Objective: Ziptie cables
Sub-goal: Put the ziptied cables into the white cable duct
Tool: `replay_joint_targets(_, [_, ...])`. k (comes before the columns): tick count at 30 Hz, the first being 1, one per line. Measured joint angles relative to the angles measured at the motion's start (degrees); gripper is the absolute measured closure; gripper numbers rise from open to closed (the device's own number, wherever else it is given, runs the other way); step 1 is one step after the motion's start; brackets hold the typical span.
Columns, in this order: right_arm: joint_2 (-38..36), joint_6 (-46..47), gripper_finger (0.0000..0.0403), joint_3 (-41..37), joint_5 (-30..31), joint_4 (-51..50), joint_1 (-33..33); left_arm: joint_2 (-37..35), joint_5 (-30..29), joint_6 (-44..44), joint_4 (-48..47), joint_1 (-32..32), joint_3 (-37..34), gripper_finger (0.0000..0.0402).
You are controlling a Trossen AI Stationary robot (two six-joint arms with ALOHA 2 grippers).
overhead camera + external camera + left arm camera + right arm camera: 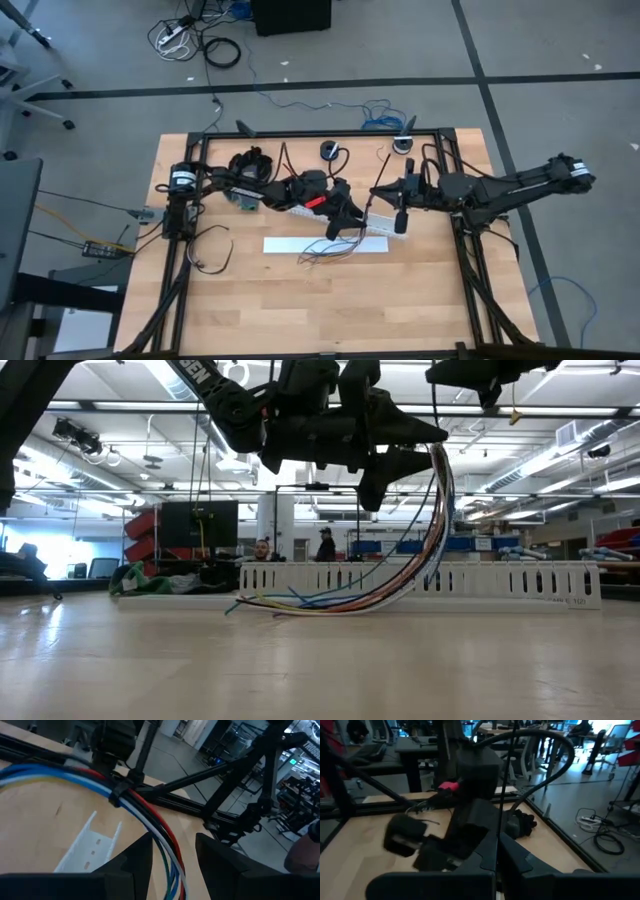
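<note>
The biggest risk is the cables (400, 575) slipping out of the left gripper (172, 852), since its fingers (132, 860) are standing narrowly apart around the bundle, which is running between them and drooping to the table (420, 300) before the white slotted duct (500, 580). Smaller: the right gripper (497, 855), pinching a thin black ziptie (505, 780) between closed fingers, could be missing the bundle.

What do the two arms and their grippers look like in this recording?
Both arms are black and jointed. The left arm carries a red patch near its wrist and white lettering on a link, seen low. The right arm trails black cabling. The left gripper has broad dark angular fingers.
</note>
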Motion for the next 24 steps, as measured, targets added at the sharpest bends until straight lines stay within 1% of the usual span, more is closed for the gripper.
replay_joint_targets(4, [1.3, -1.2, 0.0403, 0.0, 0.1, 2.3, -0.8, 0.0, 0.0, -0.2, -1.1, 0.0, 0.0, 0.0259])
replay_joint_targets(10, [1.5, -1.6, 0.0403, 0.0, 0.1, 2.5, -1.7, 0.0, 0.2, -0.2, -0.6, -0.6, 0.0, 0.0259])
replay_joint_targets(13, [1.5, -1.5, 0.0403, 0.0, 0.2, 2.6, -1.7, 0.0, -2.0, 0.4, -0.5, -0.7, 0.0, 0.0267])
replay_joint_targets(16, [1.5, -1.3, 0.0403, 0.0, 0.2, 2.6, -1.7, 0.0, -3.3, 1.2, -0.6, -0.5, 0.0, 0.0288])
replay_joint_targets(19, [1.5, -1.2, 0.0403, 0.0, 0.2, 2.5, -1.7, 0.0, -1.7, 4.9, -0.5, -0.6, 0.0, 0.0316])
replay_joint_targets(21, [1.5, -1.2, 0.0403, 0.0, 0.1, 2.5, -1.7, 0.0, -1.8, 5.7, -0.5, -0.9, 0.0, 0.0336])
replay_joint_targets(24, [1.5, -1.1, 0.0403, 0.0, -0.4, 2.5, -1.7, 0.0, -3.6, 6.6, -0.5, -1.0, 0.0, 0.0375])
